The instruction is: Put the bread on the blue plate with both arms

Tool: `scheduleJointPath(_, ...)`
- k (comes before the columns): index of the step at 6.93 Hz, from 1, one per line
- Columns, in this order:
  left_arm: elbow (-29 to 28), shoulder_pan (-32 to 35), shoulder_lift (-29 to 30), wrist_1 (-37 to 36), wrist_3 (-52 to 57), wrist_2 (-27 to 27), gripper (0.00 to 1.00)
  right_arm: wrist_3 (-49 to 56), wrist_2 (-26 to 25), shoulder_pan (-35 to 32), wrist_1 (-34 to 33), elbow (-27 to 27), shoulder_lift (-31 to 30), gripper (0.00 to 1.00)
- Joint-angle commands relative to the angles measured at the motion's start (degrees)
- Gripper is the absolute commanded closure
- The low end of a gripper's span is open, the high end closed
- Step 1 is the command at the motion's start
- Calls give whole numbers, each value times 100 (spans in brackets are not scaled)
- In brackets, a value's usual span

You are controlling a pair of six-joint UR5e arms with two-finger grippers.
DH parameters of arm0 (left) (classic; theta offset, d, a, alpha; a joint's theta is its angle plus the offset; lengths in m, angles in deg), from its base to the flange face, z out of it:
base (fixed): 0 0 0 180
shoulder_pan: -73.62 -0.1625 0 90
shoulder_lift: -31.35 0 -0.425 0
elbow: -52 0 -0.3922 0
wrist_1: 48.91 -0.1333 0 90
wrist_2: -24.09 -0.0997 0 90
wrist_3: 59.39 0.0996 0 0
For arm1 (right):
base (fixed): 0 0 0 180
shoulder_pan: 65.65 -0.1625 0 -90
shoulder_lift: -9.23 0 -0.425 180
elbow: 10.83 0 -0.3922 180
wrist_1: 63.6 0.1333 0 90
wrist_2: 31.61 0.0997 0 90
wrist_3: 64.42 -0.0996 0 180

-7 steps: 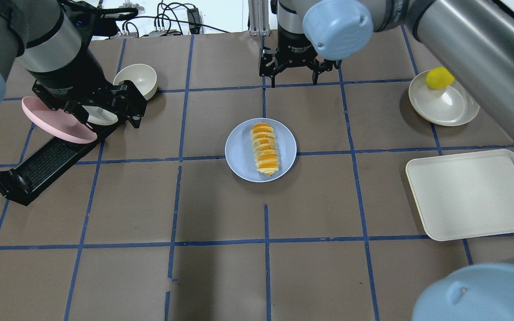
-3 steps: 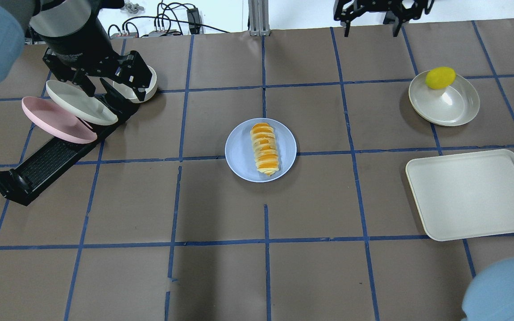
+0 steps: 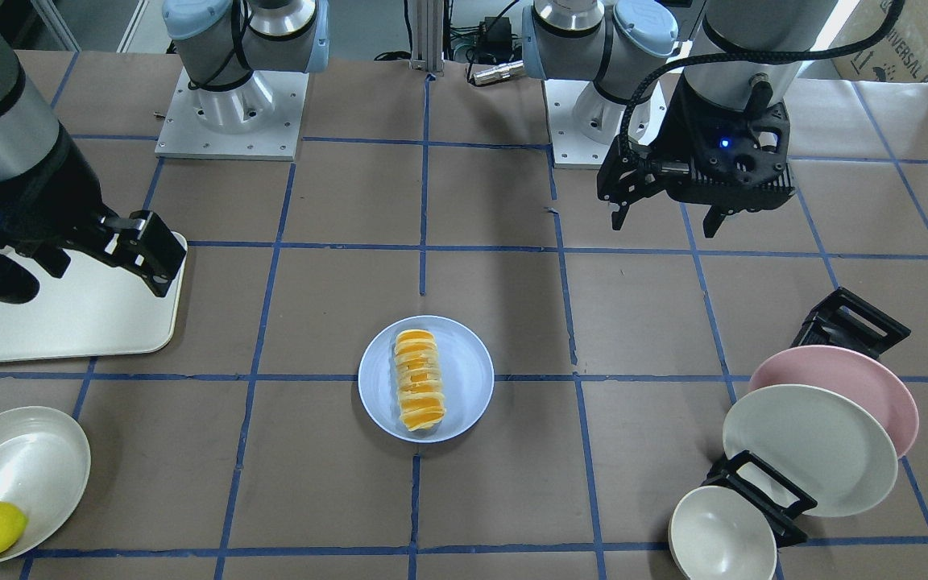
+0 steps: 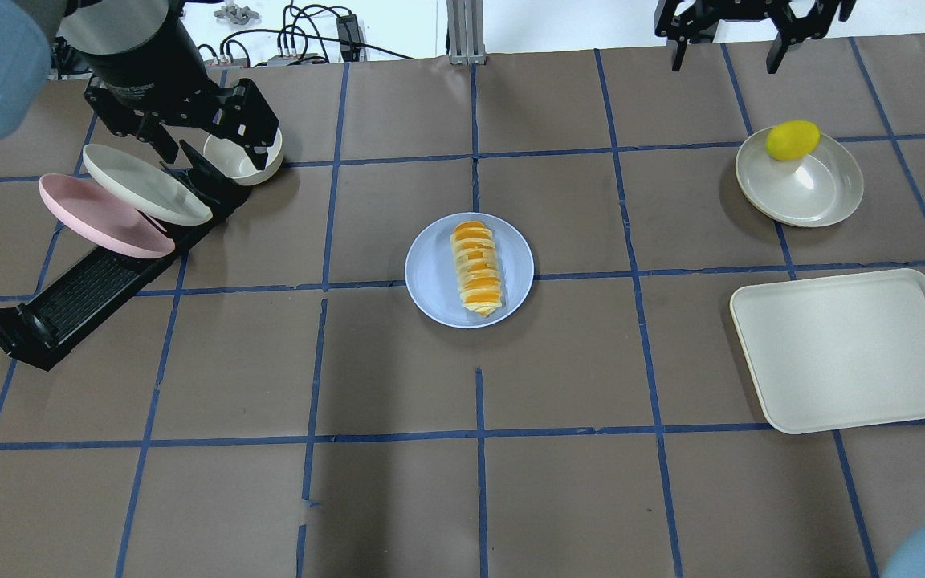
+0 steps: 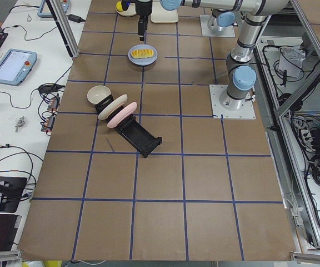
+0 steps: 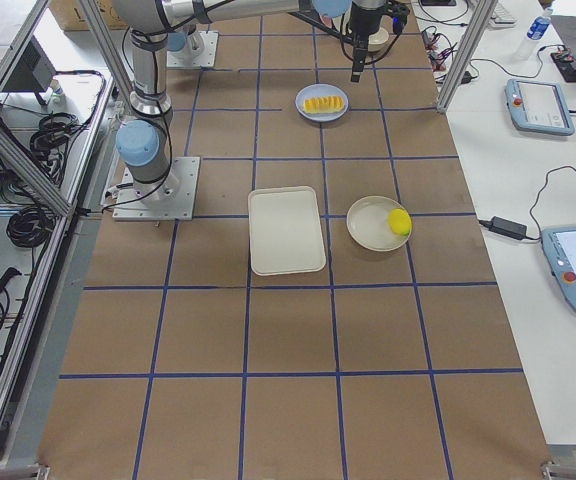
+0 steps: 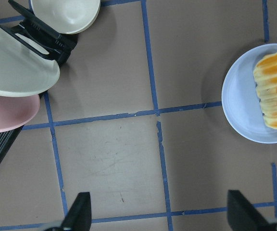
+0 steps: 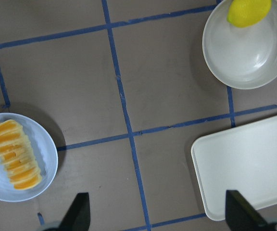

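The striped bread [image 4: 476, 269] lies lengthwise on the blue plate [image 4: 430, 273] at the table's middle; nothing touches it. It also shows in the front view [image 3: 419, 391] on the plate [image 3: 468, 374]. My left gripper [image 4: 209, 140] is open and empty, high over the dish rack's far end, well to the left of the plate. It shows in the front view [image 3: 664, 227] too. My right gripper [image 4: 723, 56] is open and empty at the far right edge, apart from the plate. In the front view the right gripper [image 3: 77, 274] hangs over the tray.
A black dish rack [image 4: 69, 305] at the left holds a pink plate [image 4: 101, 217] and a cream plate [image 4: 145, 185], with a cream bowl [image 4: 242, 156] at its end. A cream tray [image 4: 848, 349] lies right. A lemon [image 4: 792, 139] sits in a white dish [image 4: 812, 193].
Both arms have drawn away from the middle. The right gripper has gone from behind the plate to the far right edge. The left gripper has moved slightly forward. Bread and plate have not moved.
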Motion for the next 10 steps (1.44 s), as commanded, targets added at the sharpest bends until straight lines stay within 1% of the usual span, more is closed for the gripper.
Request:
scheduleJointPath(1, 30, 8, -24, -16, -5, 14, 0, -125, 50, -115, 216, -33, -221, 2)
scheduleJointPath(2, -5, -1, -24, -16, 12, 23, 0, -116, 215, -291, 216, -268, -352, 5)
scheduleJointPath(3, 4, 8, -7, -16, 4, 23, 0, -116, 226, -327, 129, -714, -693, 6)
scheduleJointPath(5, 12, 8, -24, -16, -5, 23, 0, -72, 217, -319, -835, -2082, -1501, 1)
scheduleJointPath(6, 30, -10, -24, -16, 38, 14, 0, 120, 191, -258, -934, -2664, -1905, 0)
scheduleJointPath(7, -13, -45, -24, -16, 47, 23, 0, 122, 191, -275, -1231, -2991, -2135, 0)
scheduleJointPath(10, -14, -10, -7, -16, -5, 23, 0, 122, 147, -231, -1234, -2951, -2164, 0)
